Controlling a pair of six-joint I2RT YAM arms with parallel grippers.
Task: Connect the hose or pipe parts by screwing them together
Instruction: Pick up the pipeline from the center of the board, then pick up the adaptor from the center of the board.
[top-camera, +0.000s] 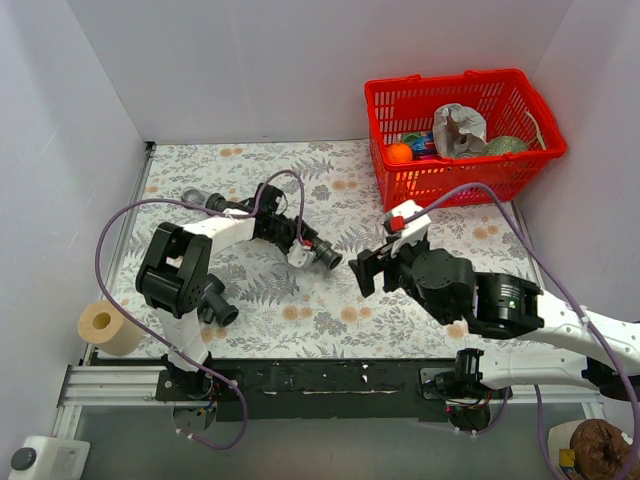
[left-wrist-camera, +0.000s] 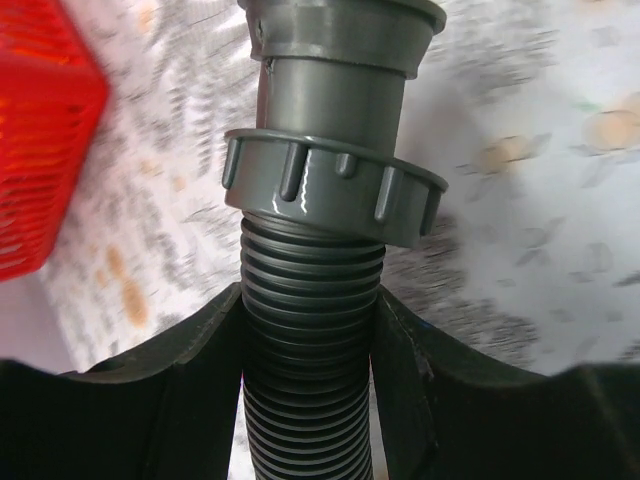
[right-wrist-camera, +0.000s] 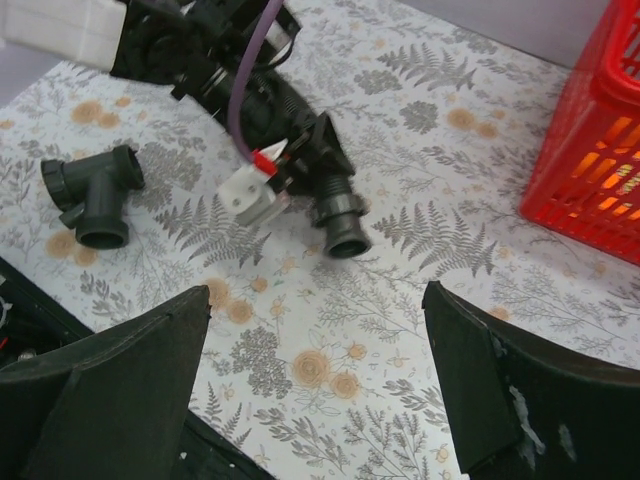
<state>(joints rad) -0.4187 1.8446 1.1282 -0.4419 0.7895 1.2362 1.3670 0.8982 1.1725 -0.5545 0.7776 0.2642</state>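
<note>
The black ribbed hose (left-wrist-camera: 310, 265) runs up between my left gripper's (left-wrist-camera: 310, 310) fingers, which are shut on it just below its grey ribbed collar nut (left-wrist-camera: 330, 195). From above, the left gripper (top-camera: 303, 244) holds the hose low over the mat, its open collar end (top-camera: 330, 258) pointing right. The dark grey T-shaped fitting (top-camera: 215, 304) lies on the mat beside the left arm's elbow, also seen in the right wrist view (right-wrist-camera: 95, 195). My right gripper (top-camera: 359, 274) stands open and empty just right of the hose end (right-wrist-camera: 340, 222), fingers spread wide (right-wrist-camera: 318, 300).
A red basket (top-camera: 450, 80) holding several items stands at the back right. A roll of tape (top-camera: 103, 325) sits at the mat's near left edge. Purple cables loop over both arms. White walls close in the left, back and right.
</note>
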